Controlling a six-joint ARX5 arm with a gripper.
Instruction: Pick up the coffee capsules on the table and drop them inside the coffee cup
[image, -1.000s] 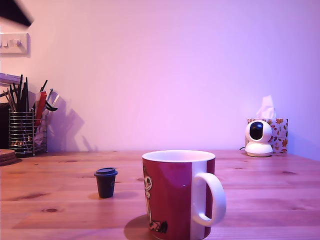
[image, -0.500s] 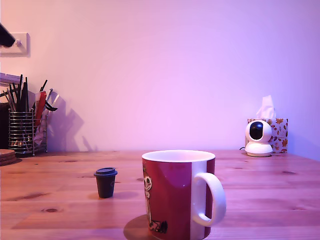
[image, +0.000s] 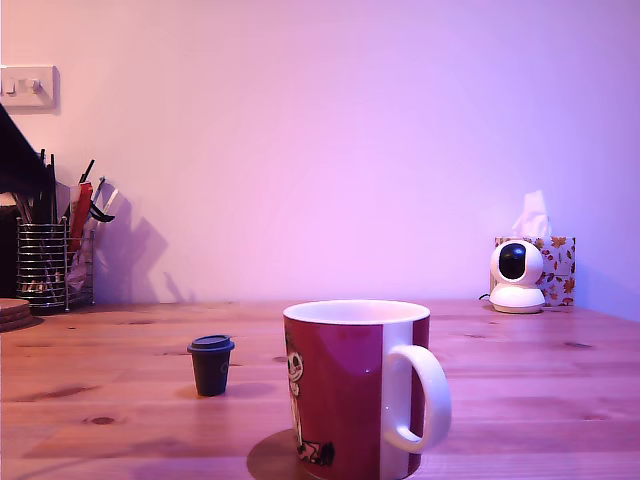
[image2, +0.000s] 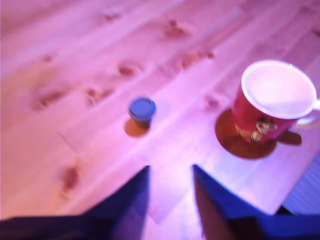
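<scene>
One small dark coffee capsule (image: 211, 364) stands upright on the wooden table (image: 120, 400), to the exterior view's left of the coffee cup (image: 355, 390). The cup is a dark red mug with a white stripe, white handle and cartoon print. In the wrist view the capsule (image2: 142, 109) looks blue-topped and the cup (image2: 272, 102) shows a white inside with nothing visible in it. My gripper (image2: 170, 172) hovers high above the table, open, with nothing between its dark fingers (image2: 132, 195). A dark part of the arm (image: 18, 160) shows at the exterior view's left edge.
A wire holder of pens and tools (image: 45, 250) stands at the back on the exterior view's left. A small white camera (image: 517, 275) and a patterned tissue box (image: 555, 262) sit at the back right. The table's edge (image2: 302, 192) runs close to the cup.
The dark arm at the exterior view's left edge has come down from the upper corner to beside the pen holder. Capsule and cup have not moved.
</scene>
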